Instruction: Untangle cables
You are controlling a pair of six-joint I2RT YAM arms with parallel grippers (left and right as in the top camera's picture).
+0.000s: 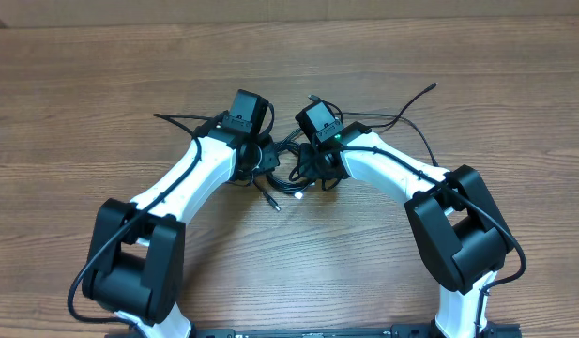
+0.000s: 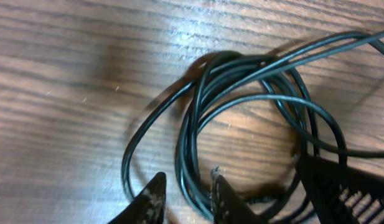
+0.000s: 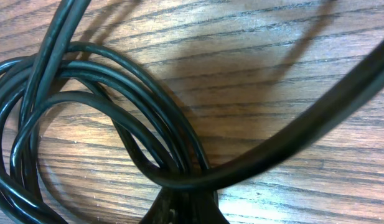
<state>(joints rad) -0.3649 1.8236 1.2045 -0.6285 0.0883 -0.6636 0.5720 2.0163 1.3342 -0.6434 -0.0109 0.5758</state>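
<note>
**A:** Checking before the pull — where's the tangle?

**B:** cables (image 1: pixel 289 174) bunched mid-table (image 1: pixel 289 56), right between the two wrists; a few loose tails run off to the far side; one plug (image 1: pixel 275 203) lies just on the near side of the bunch.

**A:** left side?

**B:** left gripper (image 2: pixel 187 198) part open; its fingertips (image 2: pixel 155 198) hover above a bundle of coil strands — not yet around them.

**A:** right?

**B:** right gripper (image 3: pixel 187 211) closed all the way, low in the loops; strands run straight into its tips; looks like it pins one, but I can't confirm that from the wrist view.

**A:** my read: it's the separating step; the right works as the anchor, the left does the pulling.

**B:** agreed; I'd want the left on fewer strands first; closing on the whole bundle would likely drag the coil along as one lump.

**A:** so shift sideways and down until a single loop sits between the tips; close firmly; draw outward and low over the wood, slowly.

**B:** watch the coil; if the loops cinch instead of opening, ease off; the free plug end probably has to feed back through.
</note>
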